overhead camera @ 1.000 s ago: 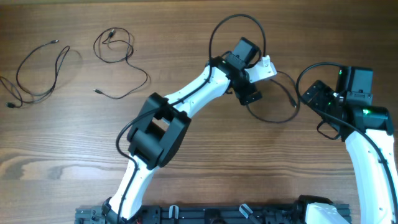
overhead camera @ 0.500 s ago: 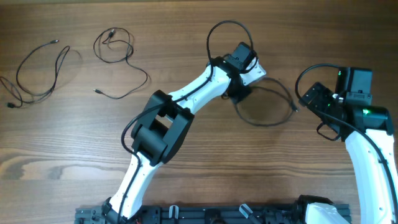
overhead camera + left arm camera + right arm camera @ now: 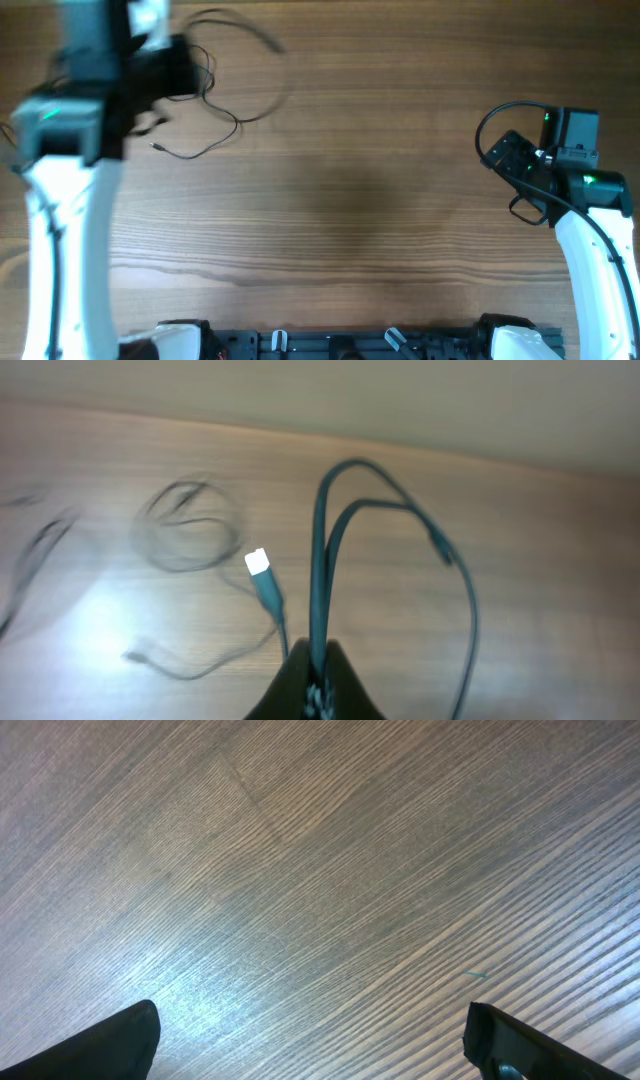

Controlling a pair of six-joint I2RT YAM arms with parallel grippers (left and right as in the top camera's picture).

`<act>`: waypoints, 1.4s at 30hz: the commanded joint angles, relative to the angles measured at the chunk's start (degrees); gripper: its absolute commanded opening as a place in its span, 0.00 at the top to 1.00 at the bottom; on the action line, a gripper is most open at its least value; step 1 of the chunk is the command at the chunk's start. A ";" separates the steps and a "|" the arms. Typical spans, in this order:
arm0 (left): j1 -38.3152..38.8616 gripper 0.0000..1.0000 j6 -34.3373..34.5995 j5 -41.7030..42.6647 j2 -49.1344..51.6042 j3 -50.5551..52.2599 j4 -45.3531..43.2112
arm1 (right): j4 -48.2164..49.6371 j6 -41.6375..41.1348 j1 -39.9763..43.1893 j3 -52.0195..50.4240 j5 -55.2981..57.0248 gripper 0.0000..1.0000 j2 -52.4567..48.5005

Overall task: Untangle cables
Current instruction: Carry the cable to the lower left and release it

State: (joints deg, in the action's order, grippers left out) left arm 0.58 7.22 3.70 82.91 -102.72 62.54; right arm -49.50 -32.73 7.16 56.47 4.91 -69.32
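My left gripper (image 3: 165, 65) is at the far left back of the table, blurred, and shut on one thin black cable (image 3: 262, 45) that loops out to its right. In the left wrist view the jaws (image 3: 317, 652) pinch that cable (image 3: 322, 540), which arcs upward in two strands; a white-tipped plug (image 3: 259, 563) hangs beside it. A second cable (image 3: 200, 140) lies loosely looped on the wood just below the gripper, blurred in the left wrist view (image 3: 190, 535). A third cable (image 3: 35, 545) shows faintly at far left. My right gripper (image 3: 508, 155) stands open at the right, with only bare wood between its fingers (image 3: 120, 1040).
The wooden table (image 3: 360, 200) spans the whole overhead view. The left arm's white link (image 3: 60, 250) runs down the left side. The right arm (image 3: 590, 240) stands along the right edge, and a dark rail (image 3: 340, 343) lines the front.
The left gripper shut on the cable at centre right, then the arm swung far to the back left with the cable trailing. The right arm has not moved.
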 commanded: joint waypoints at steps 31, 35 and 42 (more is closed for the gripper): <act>-45.53 0.50 2.75 1.53 4.44 39.93 -18.01 | 1.42 -0.24 -0.17 0.42 -0.44 0.00 0.11; -49.55 0.00 10.93 -1.66 4.44 39.93 -18.01 | 1.42 -0.24 -0.17 0.42 -0.44 0.00 0.11; -48.30 0.00 16.41 27.52 4.42 39.93 -15.50 | 1.53 -0.33 -0.17 0.33 -1.99 0.00 0.11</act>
State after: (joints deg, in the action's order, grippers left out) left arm -49.65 24.82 13.91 86.80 -62.98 47.77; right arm -48.16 -32.71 7.16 56.47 4.45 -69.30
